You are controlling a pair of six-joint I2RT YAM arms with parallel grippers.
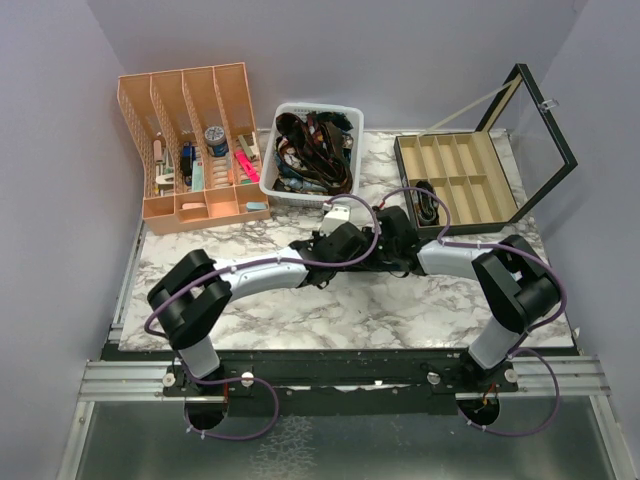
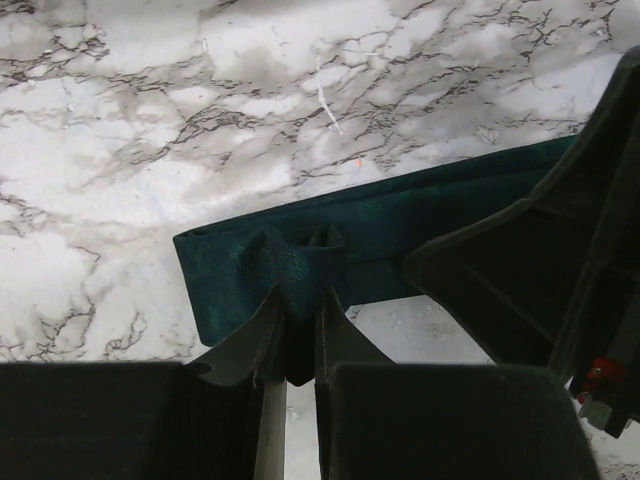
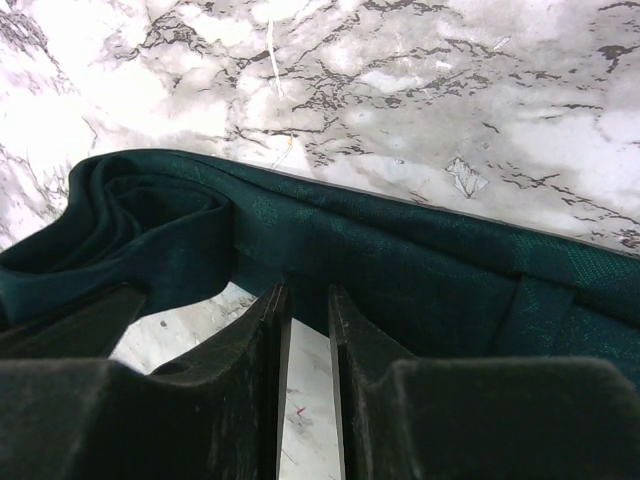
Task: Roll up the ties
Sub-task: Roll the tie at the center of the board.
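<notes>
Left gripper (image 2: 300, 300) clamps the teal tie (image 2: 400, 215) at its fold; whether the near-closed right gripper (image 3: 308, 295) holds it I cannot tell; I want even tension while rolling.

Soft, even light from above fills the overhead view. The arms throw only faint shadows on the marble desk (image 1: 300, 310), and the walls lean outward at the edges. In the right wrist view the desk glares near white at upper left. The left pincer (image 2: 300, 300) and right pincer (image 3: 307, 300) loom dark, featureless and blurred up close. The tie (image 2: 400, 215) shows some weave, but its folds sink to black.
</notes>
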